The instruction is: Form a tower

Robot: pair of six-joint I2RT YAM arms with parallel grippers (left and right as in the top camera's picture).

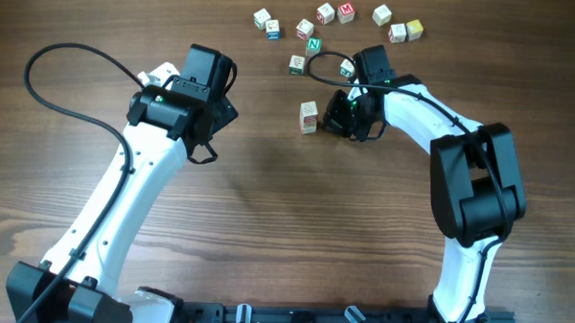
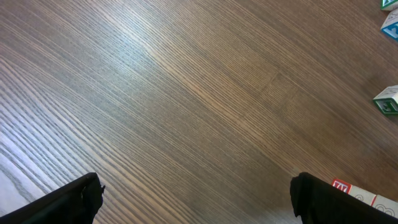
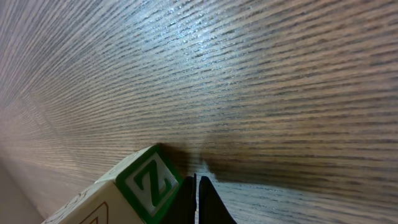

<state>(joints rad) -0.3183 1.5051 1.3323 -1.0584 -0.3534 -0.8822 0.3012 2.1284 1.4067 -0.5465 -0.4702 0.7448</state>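
The tower [image 1: 308,116] is a short column of pale cubes, its top face white with a reddish mark, standing at the table's middle back. My right gripper [image 1: 333,116] is shut with nothing in it, low at the tower's right side. In the right wrist view its closed fingertips [image 3: 196,202] sit right beside a cube with a green Z face [image 3: 149,186]; I cannot tell whether they touch. My left gripper [image 1: 215,116] is wide open and empty, well left of the tower, over bare wood [image 2: 196,199]. A white, red-marked cube face [image 2: 359,194] peeks out behind its right finger.
Several loose alphabet cubes [image 1: 323,13] lie scattered along the back of the table, the nearest [image 1: 298,63] just behind the tower. Three cube corners [image 2: 388,101] show at the upper right edge of the left wrist view.
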